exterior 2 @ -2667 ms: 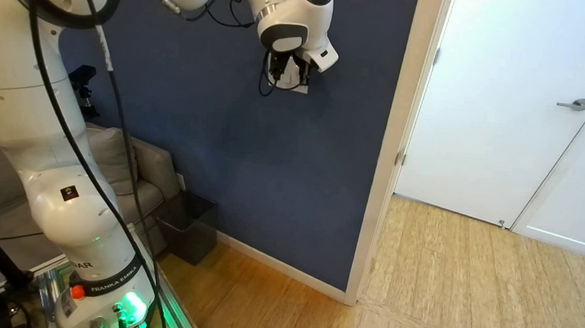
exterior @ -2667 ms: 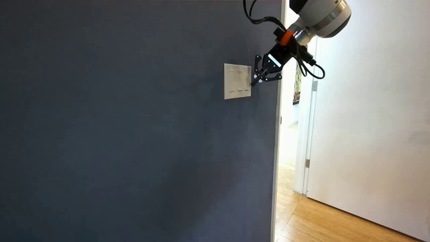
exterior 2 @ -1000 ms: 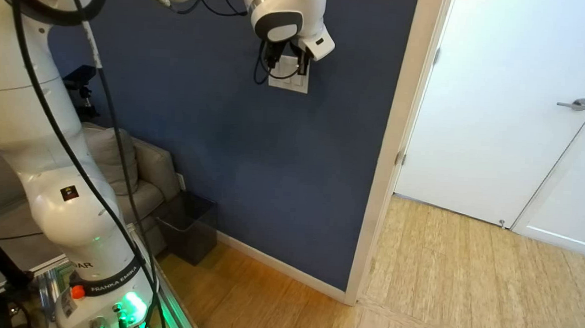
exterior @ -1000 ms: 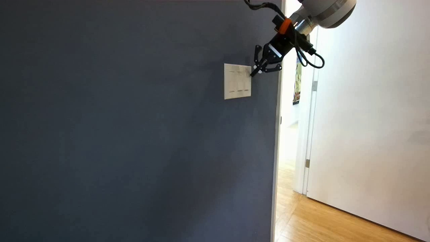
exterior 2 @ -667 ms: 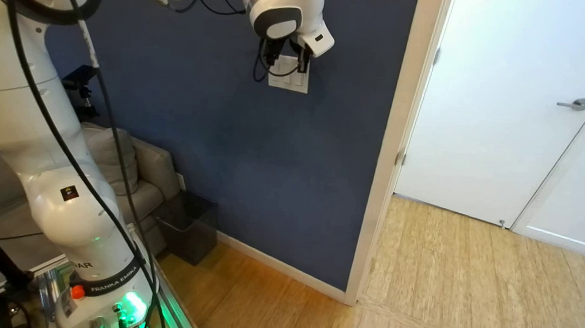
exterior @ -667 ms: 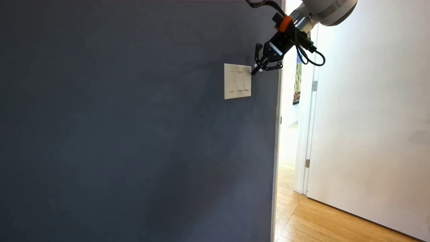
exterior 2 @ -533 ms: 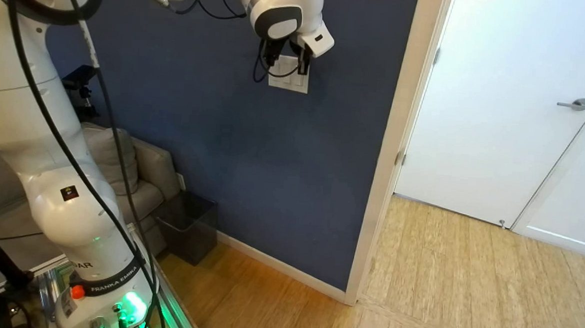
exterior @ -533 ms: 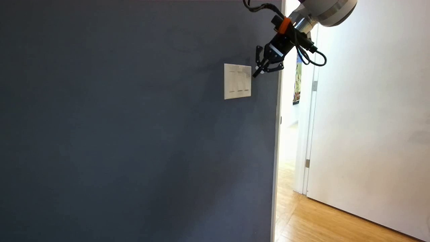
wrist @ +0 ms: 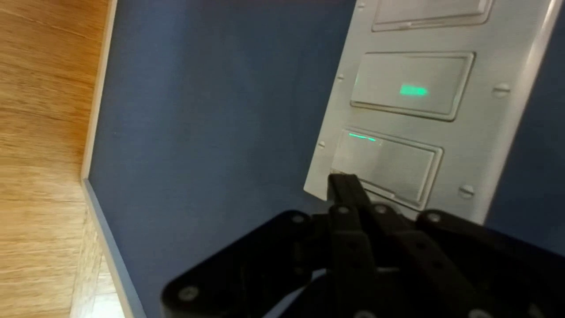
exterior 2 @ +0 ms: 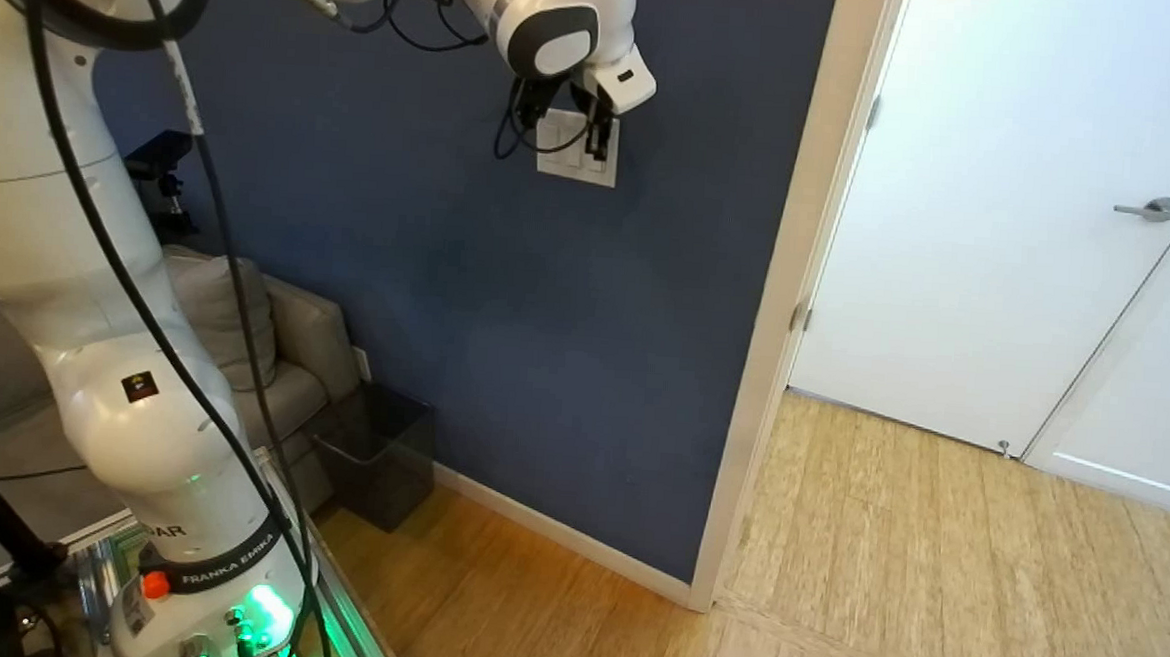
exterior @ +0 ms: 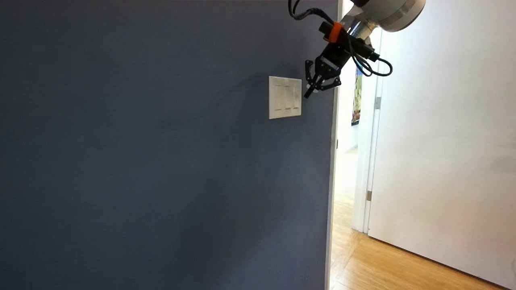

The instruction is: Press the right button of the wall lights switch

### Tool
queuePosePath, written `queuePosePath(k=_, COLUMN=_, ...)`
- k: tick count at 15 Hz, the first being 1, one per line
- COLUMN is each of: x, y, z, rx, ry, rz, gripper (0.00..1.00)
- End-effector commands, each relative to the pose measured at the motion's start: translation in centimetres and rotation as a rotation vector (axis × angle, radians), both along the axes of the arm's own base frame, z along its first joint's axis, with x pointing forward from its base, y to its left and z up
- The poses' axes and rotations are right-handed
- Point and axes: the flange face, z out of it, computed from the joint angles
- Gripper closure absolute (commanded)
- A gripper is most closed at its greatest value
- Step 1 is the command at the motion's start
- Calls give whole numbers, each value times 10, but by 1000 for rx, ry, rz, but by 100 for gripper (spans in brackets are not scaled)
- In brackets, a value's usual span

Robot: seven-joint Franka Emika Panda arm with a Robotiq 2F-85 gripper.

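The wall lights switch is a cream plate (exterior: 273, 96) on the dark blue wall, also in an exterior view (exterior 2: 553, 170) and the wrist view (wrist: 481, 128). It shows three rockers side by side. The right button (wrist: 386, 161) is the lowest rocker in the wrist view, with a thin green line of light on it. My gripper (wrist: 343, 176) is shut and empty, its fingertips together. They overlap the floor-side corner of the right button; touching or apart I cannot tell. In the exterior views the gripper (exterior: 307, 96) (exterior 2: 597, 156) is at the plate's right side, tilted downward.
The middle rocker (wrist: 379, 84) carries a green light patch. A door frame (exterior 2: 776, 309) and a white door (exterior: 439, 141) stand right of the wall. A sofa (exterior 2: 304, 334) and a dark bin (exterior 2: 373, 448) are below, near the arm base.
The gripper rose beside the plate, then in the last half second dipped and tipped steeper. Its fingertips now lie slightly lower and farther from the plate's edge. It stays shut.
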Motion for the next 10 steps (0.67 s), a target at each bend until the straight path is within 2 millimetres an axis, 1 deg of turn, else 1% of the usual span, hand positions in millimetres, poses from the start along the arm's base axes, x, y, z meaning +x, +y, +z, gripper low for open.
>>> queuePosePath(k=1, x=-2, y=11, z=0, rx=13, ry=37, rz=-25, gripper=100)
queuePosePath(k=2, x=0, y=6, z=0, rx=4, ry=17, rz=-17, gripper=99)
queuePosePath(k=7, x=0, y=9, z=-1, rx=6, ry=23, rz=-12, gripper=100)
queuePosePath(k=10, x=3, y=11, z=-2, rx=12, ry=31, rz=-57, gripper=100)
